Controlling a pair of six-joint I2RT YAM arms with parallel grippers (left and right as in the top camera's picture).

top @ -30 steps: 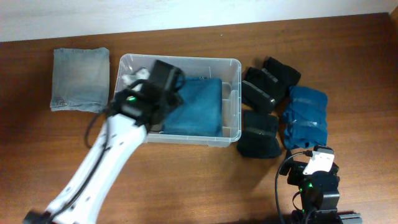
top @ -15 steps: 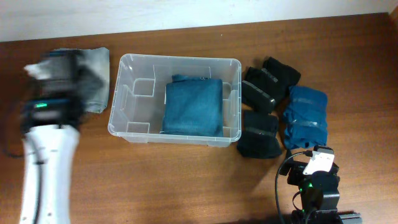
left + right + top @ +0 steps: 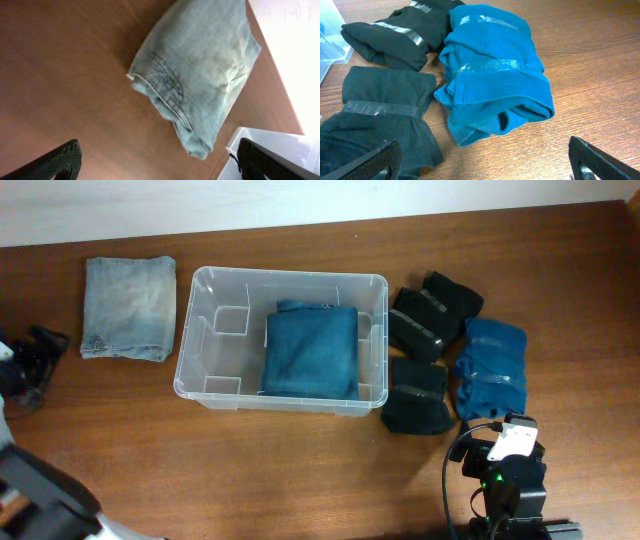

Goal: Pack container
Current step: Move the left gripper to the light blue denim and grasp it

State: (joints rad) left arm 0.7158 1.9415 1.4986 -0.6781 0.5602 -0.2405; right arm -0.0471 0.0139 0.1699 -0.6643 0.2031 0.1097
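At the near edge of the table (image 3: 300,480), the right gripper (image 3: 482,162) is sitting low with its fingers spread wide and nothing between them. It is facing a taped blue bundle (image 3: 495,75) and the black bundles (image 3: 385,105) just beside it. Off to the left, the left gripper (image 3: 157,162) is hovering, equally wide apart and empty, and looking at a folded piece of pale denim (image 3: 200,75) lying flat on the wood.

In the middle, the container (image 3: 285,273) is standing upright between the denim and the black bundles. A folded teal cloth (image 3: 310,350) is filling its right half, and its left half is showing no load. Farther back, more of the black bundles are lying near the container's right wall.

Trouble is probably waiting in the pickup. The denim is lying thin and layered, so the fingers could be catching only the top fold and letting it fall open. The bundles are touching one another, so a grasp could be dragging a neighbour along. The bin looks light and could be sliding if an arm bumps it.
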